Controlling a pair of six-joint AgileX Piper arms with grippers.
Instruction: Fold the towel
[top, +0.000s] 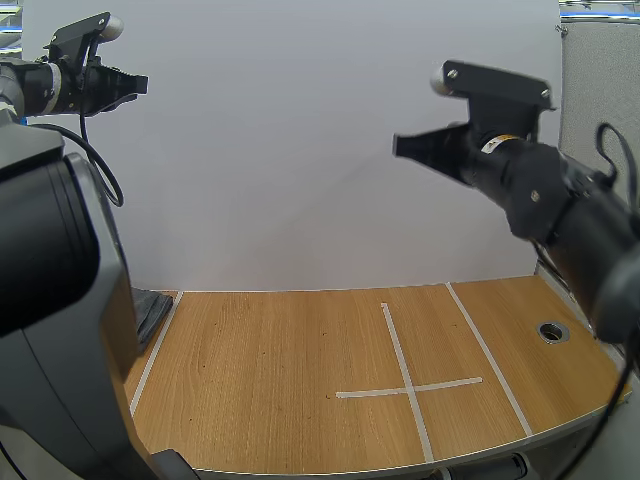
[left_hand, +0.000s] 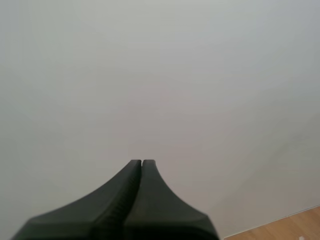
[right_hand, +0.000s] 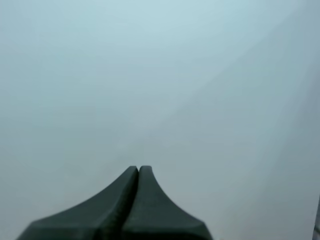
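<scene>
Lying at the far left edge of the worktop (top: 280, 370), just outside a white tape line (top: 155, 352) and partly hidden behind the left arm's base, is a dark grey cloth (top: 152, 308), which I take to be the towel. It shows as a compact, layered bundle, not a spread sheet. Whether it is properly folded cannot be told from the part in sight. It lies well apart from the tape cross (top: 407, 386) in the marked area, and a round port (top: 551, 331) sits near the right edge.

The left arm (top: 60, 88) is held high over the left side, well clear of the cloth. In the left wrist view, the left jaws are pressed together on nothing, forming one dark wedge. The right arm (top: 540, 185) is held high over the right side. The right jaws are likewise pressed together and empty.

Assessment: no fold is in hand. Either work has not begun, or the cloth has been folded and set aside. The pictures do not settle which.
</scene>
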